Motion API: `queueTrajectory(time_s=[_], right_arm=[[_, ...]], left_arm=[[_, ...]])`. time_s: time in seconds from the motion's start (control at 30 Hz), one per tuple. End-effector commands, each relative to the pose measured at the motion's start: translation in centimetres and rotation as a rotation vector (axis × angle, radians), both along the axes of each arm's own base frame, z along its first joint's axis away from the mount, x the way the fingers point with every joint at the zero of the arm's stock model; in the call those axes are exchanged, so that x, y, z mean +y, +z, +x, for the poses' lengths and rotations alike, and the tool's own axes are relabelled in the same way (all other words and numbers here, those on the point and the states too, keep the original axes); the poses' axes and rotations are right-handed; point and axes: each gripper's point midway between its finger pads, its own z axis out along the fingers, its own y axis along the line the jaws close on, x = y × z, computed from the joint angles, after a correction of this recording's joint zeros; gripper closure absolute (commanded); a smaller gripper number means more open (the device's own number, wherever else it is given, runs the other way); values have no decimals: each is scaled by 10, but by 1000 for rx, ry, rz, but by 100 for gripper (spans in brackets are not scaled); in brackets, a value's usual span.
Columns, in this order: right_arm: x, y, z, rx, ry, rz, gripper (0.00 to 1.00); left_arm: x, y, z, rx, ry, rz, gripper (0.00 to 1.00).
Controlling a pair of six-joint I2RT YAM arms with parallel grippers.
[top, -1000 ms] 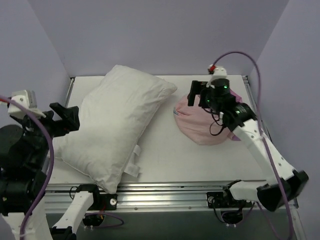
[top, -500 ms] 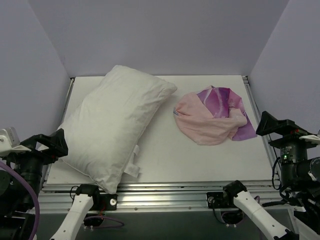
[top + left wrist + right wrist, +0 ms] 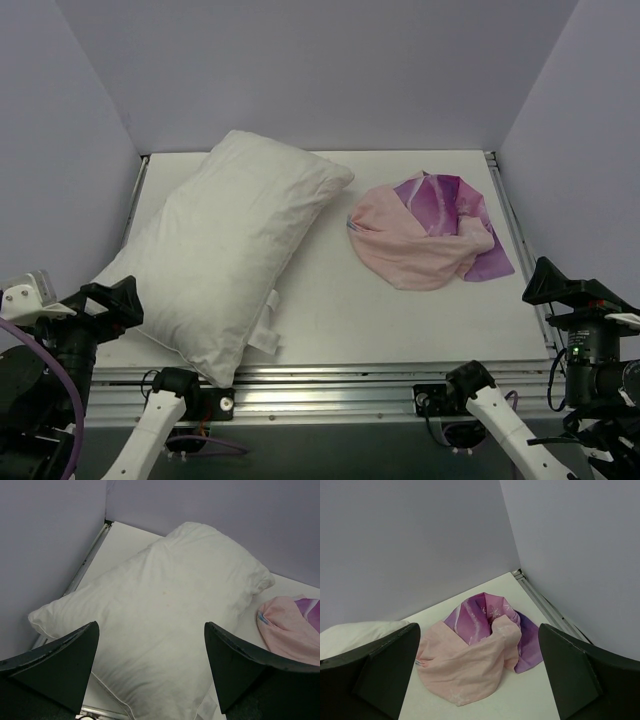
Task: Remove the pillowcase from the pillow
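Both arms pulled back since a second ago: mine on the right was over the cloth, now both sit in the bottom corners.

Left gripper (image 3: pixel 112 300), bottom left: fingers spread wide, nothing held; its wrist view shows only pillow between them.

Pillow (image 3: pixel 225 255): left half of the table (image 3: pixel 330 300), lying diagonally, bare. Plump, plain white, soft quilted-looking surface, piped edge, small white tag (image 3: pixel 267 325) on the near edge.

Pillowcase (image 3: pixel 425 235): right of centre, well apart from the pillow, fully off. Thin, limp fabric in a crumpled heap; pale pink reverse mostly outward, purple side with white snowflakes showing at the top.

Right gripper (image 3: pixel 560 290), bottom right: fingers spread, empty, clear of the cloth.

My read: the job looks done, step in hand is parking. To do it well I'd leave both sets of fingers spread, stay off the table edge, and not snag the heap or nudge the pillow.
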Motion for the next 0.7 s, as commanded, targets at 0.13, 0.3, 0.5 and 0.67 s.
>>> queueTrajectory(time_s=[0.13,0.3,0.5,0.67], right_arm=[[-4,-11,8,29,-45,-26,0],[-4,-13,11,38,-54,-38,0],[-4,-14,14,32,-64,-40,1],[-2,-21,20,49,-67,-48,1]], left_arm=[[1,-26,8,47,17,-17,6],[-2,-31,12,44,5,-22,6],[9,-36,10,8,68,-25,6],[13,-48,16,-16,106,-49,6]])
